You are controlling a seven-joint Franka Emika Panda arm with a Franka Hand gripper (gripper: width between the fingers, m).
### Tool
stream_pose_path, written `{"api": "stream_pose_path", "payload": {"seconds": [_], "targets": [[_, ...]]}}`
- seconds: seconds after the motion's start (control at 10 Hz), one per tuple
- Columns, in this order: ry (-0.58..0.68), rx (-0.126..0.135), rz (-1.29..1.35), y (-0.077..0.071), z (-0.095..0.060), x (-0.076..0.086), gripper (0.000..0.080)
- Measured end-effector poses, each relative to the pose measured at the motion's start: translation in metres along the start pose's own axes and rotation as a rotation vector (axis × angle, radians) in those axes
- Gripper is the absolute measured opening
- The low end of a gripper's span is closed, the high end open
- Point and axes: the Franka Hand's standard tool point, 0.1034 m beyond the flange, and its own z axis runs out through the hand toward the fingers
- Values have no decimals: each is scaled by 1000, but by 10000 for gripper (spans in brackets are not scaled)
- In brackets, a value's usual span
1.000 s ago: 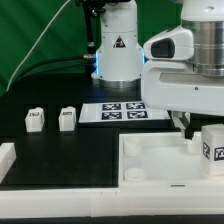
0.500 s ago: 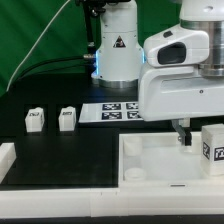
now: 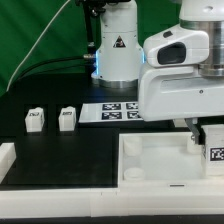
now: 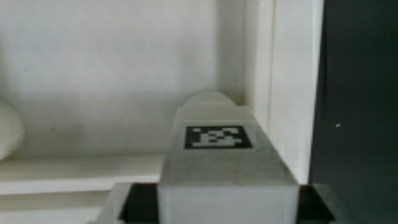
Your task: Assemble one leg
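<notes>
At the tray's (image 3: 150, 160) near corner on the exterior view's right, the gripper (image 3: 197, 133) holds one leg (image 3: 213, 148) standing on the tray floor. The wrist view shows the leg (image 4: 221, 150) running out from between the two jaws, tagged face toward the camera, so the jaws are closed narrowly on its flanks. The tray wall (image 4: 285, 80) stands just beside the leg.

Handling assessment (judgement from appearance):
- Weight: the leg is a small plastic block and should be light. Grip force need only be moderate.
- Stiffness: the block appears rigid. No deformation under the jaws is expected.
- Surface: the white plastic looks smooth, so it may slip or rotate if side-loaded against the tray wall. Keep the leg axis aligned with the jaws during insertion.
- Grip location: take hold on the two plain opposite flanks, near the end away from the tray, leaving the mating end free. The present grip agrees with this.

Two spare legs (image 3: 34, 120) (image 3: 68, 118) stand on the black table well away from the tray, toward the exterior view's left. The marker board (image 3: 112, 111) lies beyond the tray, in front of the robot base.
</notes>
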Motion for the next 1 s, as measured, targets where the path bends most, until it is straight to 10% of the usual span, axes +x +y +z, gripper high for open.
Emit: {"api": "stream_pose_path", "payload": {"seconds": [1.0], "targets": [[-2, 9, 929, -3, 2, -1, 294]]}}
